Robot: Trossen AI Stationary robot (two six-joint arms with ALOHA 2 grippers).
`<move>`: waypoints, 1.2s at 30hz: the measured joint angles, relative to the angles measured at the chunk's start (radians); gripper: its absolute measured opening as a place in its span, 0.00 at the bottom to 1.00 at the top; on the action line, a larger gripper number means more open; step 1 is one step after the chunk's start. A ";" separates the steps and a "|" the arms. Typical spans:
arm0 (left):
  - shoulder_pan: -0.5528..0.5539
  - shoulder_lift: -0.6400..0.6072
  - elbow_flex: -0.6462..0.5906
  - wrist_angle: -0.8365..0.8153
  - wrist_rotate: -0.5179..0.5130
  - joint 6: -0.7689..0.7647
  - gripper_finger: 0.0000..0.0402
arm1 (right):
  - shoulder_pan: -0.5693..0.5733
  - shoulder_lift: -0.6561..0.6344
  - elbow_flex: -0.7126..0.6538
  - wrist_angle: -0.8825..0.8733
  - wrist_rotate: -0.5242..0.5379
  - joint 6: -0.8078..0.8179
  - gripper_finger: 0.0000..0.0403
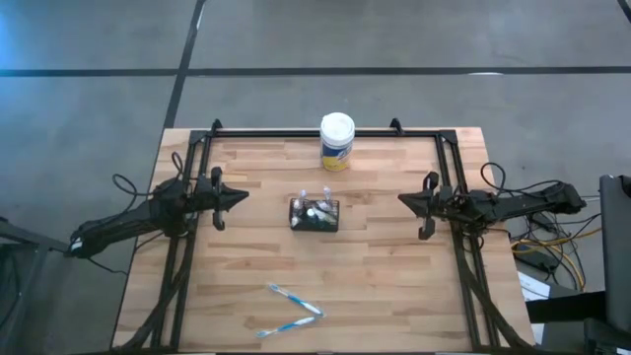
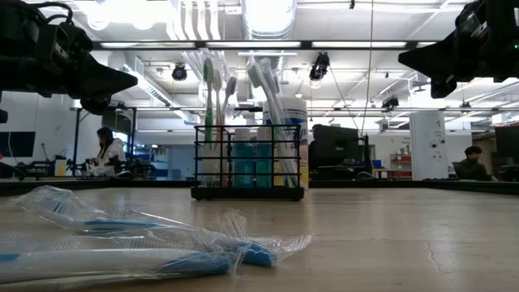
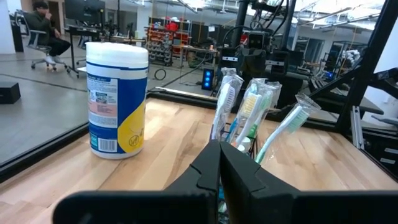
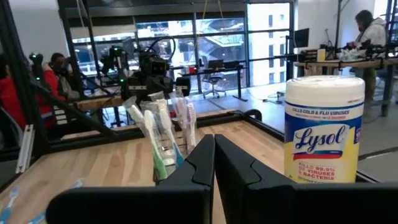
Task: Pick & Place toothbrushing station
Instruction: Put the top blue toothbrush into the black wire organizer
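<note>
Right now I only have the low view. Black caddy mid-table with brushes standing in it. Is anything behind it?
Observer: Yes, a white-lidded Lysol canister stands beyond the black caddy, toward the table's far edge, apart from it.
Operator: Which gripper is which in my view?
Observer: From above, the left gripper sits left of the caddy and the right gripper sits right of it, both shut, holding nothing.
Operator: How many wrapped brushes lie in front?
Observer: Two wrapped toothbrushes, loose on the near side of the table, well clear of the caddy.
</note>
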 joint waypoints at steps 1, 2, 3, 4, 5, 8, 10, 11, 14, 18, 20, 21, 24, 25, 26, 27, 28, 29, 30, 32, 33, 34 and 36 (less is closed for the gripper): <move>0.000 0.000 0.000 0.000 0.000 0.000 0.03 | 0.000 0.003 0.000 0.005 0.006 -0.004 0.02; 0.000 0.000 0.000 0.000 0.000 0.000 0.03 | 0.002 0.009 0.000 0.012 0.023 -0.012 0.02; 0.000 0.000 0.000 -0.001 0.000 0.000 0.03 | 0.004 0.017 0.004 0.013 0.044 -0.019 0.02; 0.000 0.000 0.000 -0.001 0.000 0.000 0.03 | 0.007 0.029 0.011 0.012 0.070 -0.024 0.02; 0.000 0.000 0.000 -0.001 0.001 -0.001 0.03 | 0.010 0.045 0.019 0.012 0.096 -0.030 0.02; 0.000 0.000 0.000 -0.001 0.001 -0.001 0.03 | 0.011 0.105 0.066 0.001 0.118 -0.044 0.02; 0.000 0.000 0.000 -0.001 0.001 -0.001 0.03 | 0.020 0.160 0.123 -0.015 0.112 -0.045 0.02; 0.000 0.000 0.000 -0.001 0.002 -0.001 0.03 | 0.027 0.192 0.160 -0.041 0.108 -0.045 0.02; 0.000 0.000 0.000 0.000 0.004 -0.001 0.03 | 0.052 0.316 0.298 -0.200 0.112 -0.018 0.02; 0.000 0.000 0.000 0.000 0.004 -0.001 0.03 | 0.106 0.538 0.486 -0.395 0.118 0.060 0.02; 0.000 0.000 0.000 0.000 0.004 -0.001 0.03 | 0.147 0.660 0.564 -0.420 0.119 0.065 0.02; 0.000 0.000 0.000 0.000 0.004 -0.001 0.03 | 0.165 0.722 0.604 -0.421 0.119 0.066 0.02; 0.000 0.000 0.000 0.000 0.004 -0.001 0.03 | 0.214 0.888 0.714 -0.422 0.119 0.087 0.02; 0.000 0.000 0.000 0.000 0.004 -0.001 0.03 | 0.228 0.938 0.749 -0.421 0.119 0.097 0.02; 0.000 0.000 0.000 0.000 0.004 -0.001 0.03 | 0.240 0.988 0.782 -0.420 0.119 0.107 0.02; 0.000 0.000 0.000 0.000 0.004 -0.001 0.03 | 0.253 1.038 0.815 -0.421 0.119 0.113 0.02; 0.000 0.000 0.000 0.000 0.004 -0.001 0.03 | 0.264 1.088 0.848 -0.421 0.119 0.116 0.02; 0.000 0.000 0.000 0.000 0.004 -0.001 0.03 | 0.276 1.136 0.880 -0.423 0.119 0.117 0.02; 0.000 0.000 0.000 0.000 0.004 -0.001 0.03 | 0.285 1.185 0.912 -0.427 0.119 0.117 0.02; 0.000 0.000 0.000 0.000 0.004 -0.001 0.03 | 0.298 1.275 0.985 -0.447 0.119 0.128 0.02; 0.000 0.000 0.000 0.000 0.004 -0.001 0.03 | 0.301 1.316 1.021 -0.461 0.118 0.139 0.02; 0.000 0.000 0.000 -0.001 0.004 -0.001 0.03 | 0.303 1.356 1.055 -0.475 0.118 0.149 0.02; 0.000 0.000 0.000 -0.001 0.004 -0.002 0.03 | 0.304 1.431 1.121 -0.490 0.109 0.161 0.02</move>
